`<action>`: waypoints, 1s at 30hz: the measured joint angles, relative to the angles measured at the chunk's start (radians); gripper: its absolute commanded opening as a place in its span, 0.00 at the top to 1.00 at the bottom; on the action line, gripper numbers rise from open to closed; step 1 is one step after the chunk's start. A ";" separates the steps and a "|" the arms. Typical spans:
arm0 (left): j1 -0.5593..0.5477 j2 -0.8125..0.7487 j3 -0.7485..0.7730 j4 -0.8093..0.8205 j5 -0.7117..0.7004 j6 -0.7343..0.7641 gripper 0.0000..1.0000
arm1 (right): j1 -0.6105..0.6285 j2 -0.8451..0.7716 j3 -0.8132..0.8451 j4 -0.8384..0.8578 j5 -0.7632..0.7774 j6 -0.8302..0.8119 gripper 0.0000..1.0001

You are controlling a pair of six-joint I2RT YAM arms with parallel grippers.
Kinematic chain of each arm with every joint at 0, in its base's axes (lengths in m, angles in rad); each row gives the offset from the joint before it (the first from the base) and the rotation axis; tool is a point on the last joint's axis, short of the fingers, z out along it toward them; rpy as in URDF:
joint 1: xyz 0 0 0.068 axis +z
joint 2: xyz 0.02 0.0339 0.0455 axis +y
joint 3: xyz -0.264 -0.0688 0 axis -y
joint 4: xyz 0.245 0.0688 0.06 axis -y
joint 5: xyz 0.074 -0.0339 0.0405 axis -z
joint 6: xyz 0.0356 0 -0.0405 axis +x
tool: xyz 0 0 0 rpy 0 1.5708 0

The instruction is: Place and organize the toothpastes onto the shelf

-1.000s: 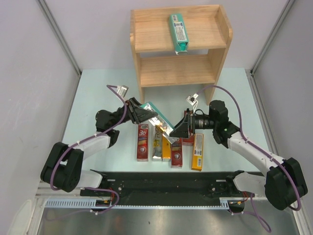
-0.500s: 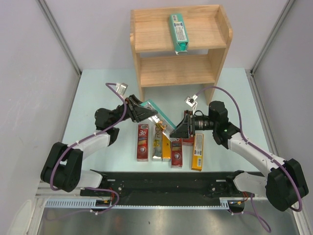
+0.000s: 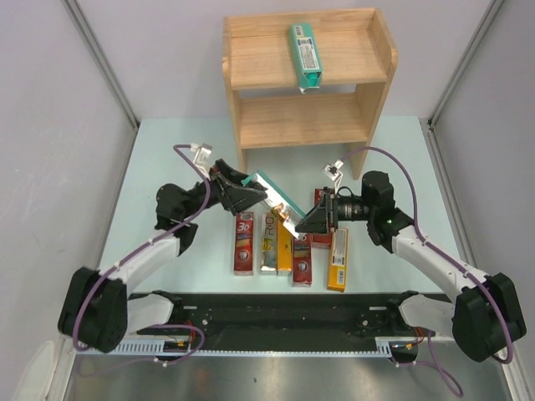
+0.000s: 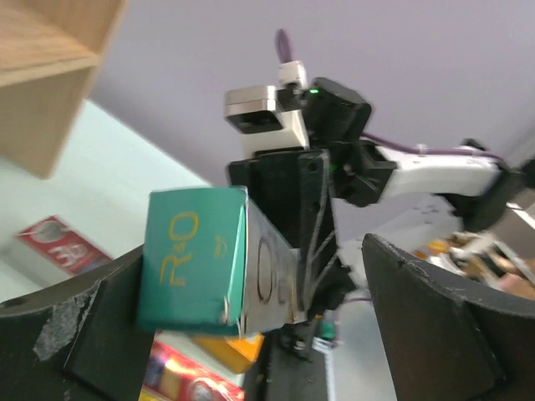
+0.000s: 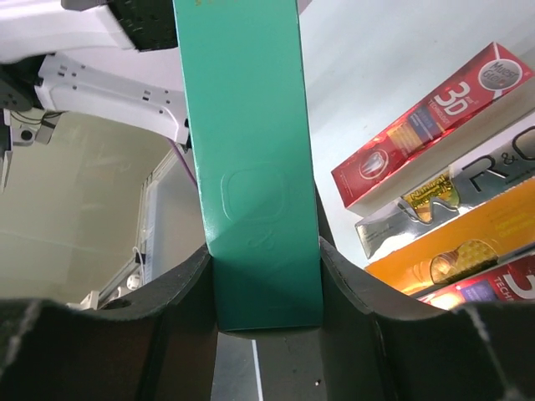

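Handover in mid-air, seen from above: the teal carton hangs between both arms over the row of cartons on the surface, short of the shelf. Left wrist view: the left pincer stands wide, one finger apparently touching the box, so pulling away carelessly could twist it. Right wrist view: the right pincer clamps only the carton's end, so the long box may pivot, slip and drop onto the row.

teal carton, end flap: the letters "r" and "o" in gold. red carton, long face: "3d" in white. silver carton beside it: large "r&", the rest cut by the frame edge.
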 measured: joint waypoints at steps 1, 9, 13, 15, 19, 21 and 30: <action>0.000 -0.029 -0.001 -0.053 -0.017 0.035 0.00 | -0.009 -0.002 0.000 0.000 -0.006 0.003 0.80; 0.001 -0.396 -0.035 -0.527 -0.311 0.361 0.00 | -0.078 -0.040 0.000 -0.010 0.014 0.031 0.81; 0.001 -0.505 -0.048 -0.641 -0.397 0.432 0.01 | -0.094 -0.041 0.013 -0.034 0.034 0.038 0.81; 0.001 -0.518 -0.048 -0.686 -0.426 0.459 0.00 | -0.094 -0.041 0.041 -0.056 0.037 0.040 0.81; 0.001 -0.504 -0.048 -0.758 -0.462 0.492 0.00 | -0.090 -0.037 0.136 -0.070 0.045 0.042 0.82; 0.001 -0.481 -0.048 -0.787 -0.471 0.499 0.00 | -0.084 -0.029 0.196 -0.066 0.052 0.048 0.82; 0.001 -0.433 -0.057 -0.819 -0.493 0.509 0.00 | -0.018 0.065 0.471 -0.096 0.118 0.047 0.83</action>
